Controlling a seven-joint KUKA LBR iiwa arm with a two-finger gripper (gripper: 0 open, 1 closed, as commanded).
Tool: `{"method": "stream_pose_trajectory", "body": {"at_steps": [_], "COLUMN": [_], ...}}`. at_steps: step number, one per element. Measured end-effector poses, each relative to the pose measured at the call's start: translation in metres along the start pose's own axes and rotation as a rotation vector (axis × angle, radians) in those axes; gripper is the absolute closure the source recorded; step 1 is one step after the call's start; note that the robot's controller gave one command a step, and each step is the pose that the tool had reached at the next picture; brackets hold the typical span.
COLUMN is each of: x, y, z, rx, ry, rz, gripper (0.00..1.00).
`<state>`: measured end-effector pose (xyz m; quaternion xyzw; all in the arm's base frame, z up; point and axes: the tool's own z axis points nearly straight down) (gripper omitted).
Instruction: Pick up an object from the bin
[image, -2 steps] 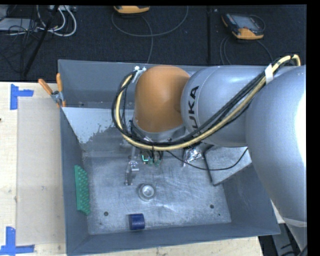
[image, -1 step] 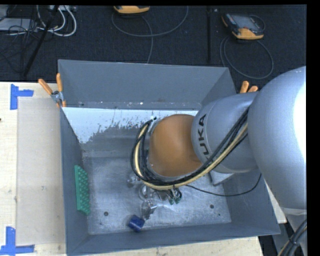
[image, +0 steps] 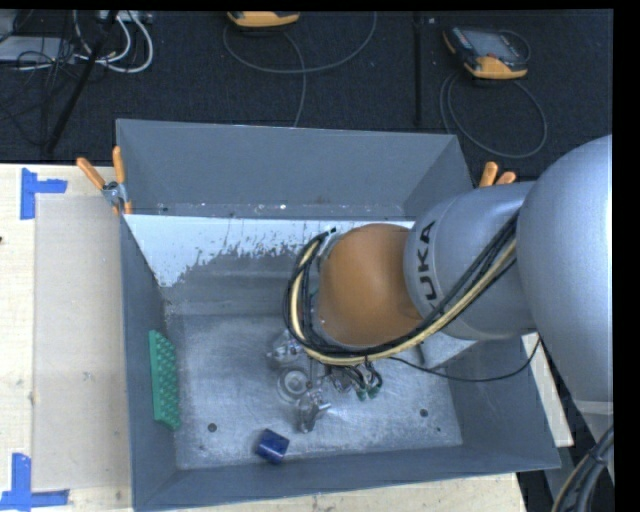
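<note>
My gripper (image: 304, 398) is low over the bin floor, a little below the middle, under the orange wrist cover. A small dark blue block (image: 271, 446) lies on the floor just below and left of it, near the bin's front wall, apart from the gripper. A long green studded plate (image: 164, 380) rests against the left wall, well to the left. I see nothing held in the gripper.
The arm with its orange cover and looped cables hangs over the middle and right of the bin and hides the floor there. Bare floor lies between the green plate and the gripper.
</note>
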<state>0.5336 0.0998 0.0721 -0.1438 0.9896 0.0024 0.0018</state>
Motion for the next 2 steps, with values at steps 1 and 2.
{"method": "stream_pose_trajectory", "body": {"at_steps": [1, 2], "x": [-0.001, 0.005], "y": [0.0, -0.041], "z": [-0.002, -0.141], "rx": [0.001, 0.006], "ry": [-0.001, -0.002], "rz": [0.003, -0.205], "gripper": [1.0, 1.0]}}
